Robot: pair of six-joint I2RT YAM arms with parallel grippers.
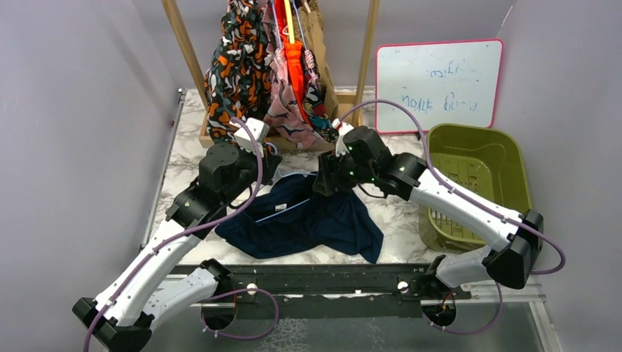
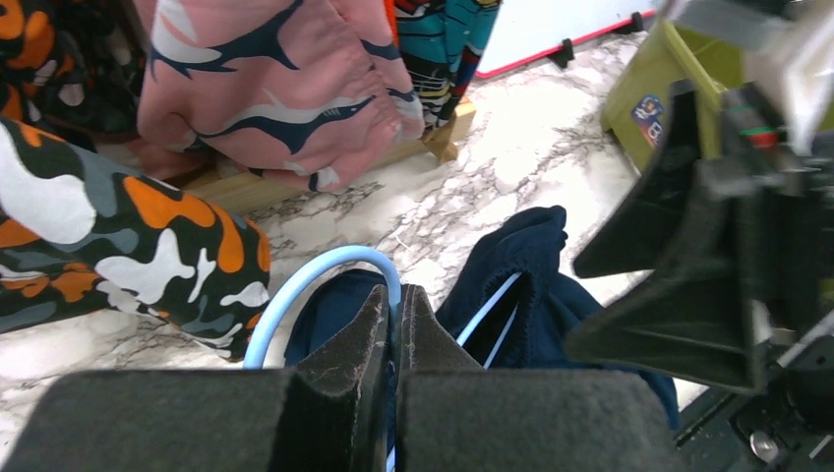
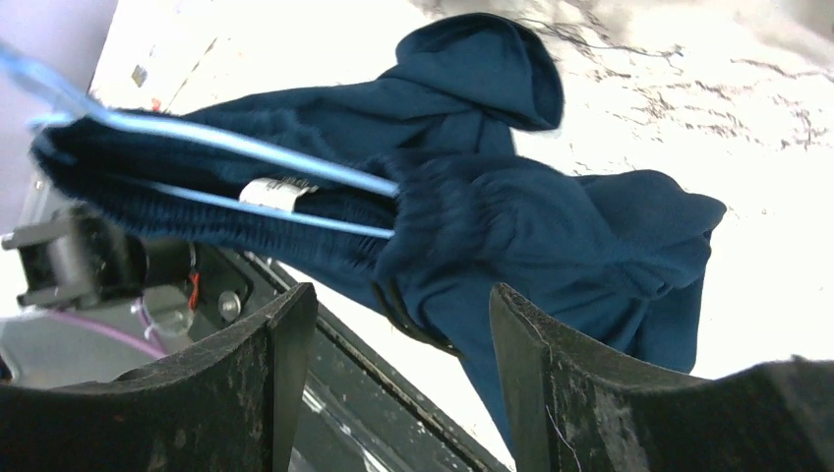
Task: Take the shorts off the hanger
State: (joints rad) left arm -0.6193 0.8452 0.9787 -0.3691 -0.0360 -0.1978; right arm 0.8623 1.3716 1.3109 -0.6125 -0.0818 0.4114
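A pair of navy shorts (image 1: 308,224) lies crumpled on the marble table, its waistband threaded on a light blue hanger (image 3: 246,147). My left gripper (image 2: 395,305) is shut on the hanger's curved hook (image 2: 315,270), at the left end of the shorts (image 2: 521,256). My right gripper (image 3: 403,295) hovers open just above the bunched waistband of the shorts (image 3: 551,226), with nothing between its fingers. In the top view the two grippers face each other over the garment, the left (image 1: 265,163) and the right (image 1: 328,178).
A wooden rack (image 1: 367,51) at the back carries several printed shorts (image 1: 238,66), which hang close behind the left gripper. An olive green bin (image 1: 513,158) stands at the right. A whiteboard (image 1: 438,84) leans on the back wall.
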